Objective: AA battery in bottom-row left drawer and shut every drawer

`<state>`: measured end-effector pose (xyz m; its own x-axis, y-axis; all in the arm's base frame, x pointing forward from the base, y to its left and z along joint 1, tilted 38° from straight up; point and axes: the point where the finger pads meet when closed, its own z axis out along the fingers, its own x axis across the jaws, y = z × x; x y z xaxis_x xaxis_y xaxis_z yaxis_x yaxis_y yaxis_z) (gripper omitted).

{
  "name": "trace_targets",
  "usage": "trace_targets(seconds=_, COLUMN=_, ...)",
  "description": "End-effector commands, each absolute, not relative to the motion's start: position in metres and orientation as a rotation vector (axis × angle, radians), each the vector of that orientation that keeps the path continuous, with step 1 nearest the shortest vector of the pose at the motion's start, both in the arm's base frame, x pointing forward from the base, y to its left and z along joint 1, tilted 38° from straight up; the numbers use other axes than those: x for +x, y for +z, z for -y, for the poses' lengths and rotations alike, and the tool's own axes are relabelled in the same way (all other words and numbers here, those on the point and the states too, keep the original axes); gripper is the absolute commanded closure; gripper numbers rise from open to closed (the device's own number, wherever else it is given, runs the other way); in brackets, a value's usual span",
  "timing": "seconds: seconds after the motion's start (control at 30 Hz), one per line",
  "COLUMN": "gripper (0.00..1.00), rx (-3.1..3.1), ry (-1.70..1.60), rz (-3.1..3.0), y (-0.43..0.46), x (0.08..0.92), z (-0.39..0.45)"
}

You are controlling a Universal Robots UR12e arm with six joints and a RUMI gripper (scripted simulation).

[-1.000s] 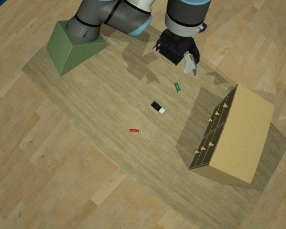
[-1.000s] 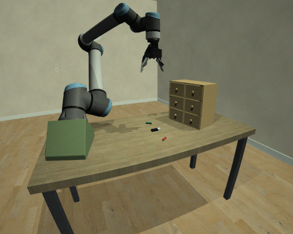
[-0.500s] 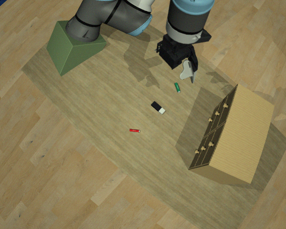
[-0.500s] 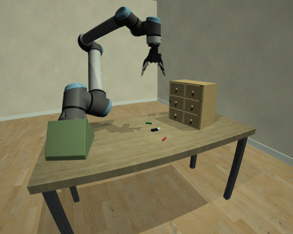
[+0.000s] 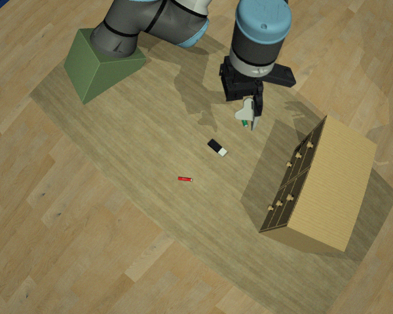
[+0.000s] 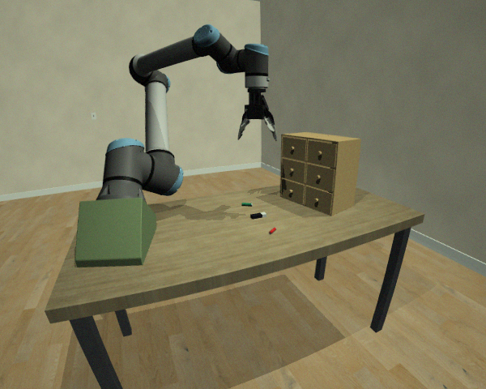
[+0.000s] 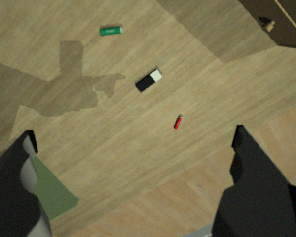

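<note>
- Your gripper (image 6: 257,127) is hanging high above the table (image 6: 218,255), jaws spread fully and carrying nothing between them.
- In the exterior view it is sitting at roughly 10 o'clock from the chest (image 6: 320,170), above the level of the chest's top.
- You are looking at three small items lying on the table in a loose line: a green cylinder (image 5: 245,123), a black-and-white block (image 5: 217,148) and a red cylinder (image 5: 185,178).
- Which of the two cylinders is the AA battery, you cannot tell from these views; both are lying flat, well apart from each other.
- In the top view the green cylinder is partly hiding under the gripper fingers (image 5: 243,111); the wrist view is showing it free on the table at about 11 o'clock.
- The block is lying at 7 o'clock from the green cylinder, and the red cylinder at 7 o'clock from the block.
- The chest is standing upright, all six drawers sitting flush, including the bottom-left drawer (image 6: 292,190).
- The arm is rising from a green pedestal (image 6: 109,234) at the table's far end from the chest.
</note>
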<state>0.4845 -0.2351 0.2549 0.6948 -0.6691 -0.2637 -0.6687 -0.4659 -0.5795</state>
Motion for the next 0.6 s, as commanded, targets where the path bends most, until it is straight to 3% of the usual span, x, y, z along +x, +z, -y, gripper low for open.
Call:
trace_targets(seconds=0.0, gripper=0.0, rx=-2.149, ry=0.066, rz=-1.227, y=0.243, x=0.496, z=0.228)
trace_targets(seconds=0.57, gripper=0.0, rx=-1.865, ry=0.242, rz=-1.645, y=0.208, x=0.514, z=0.199)
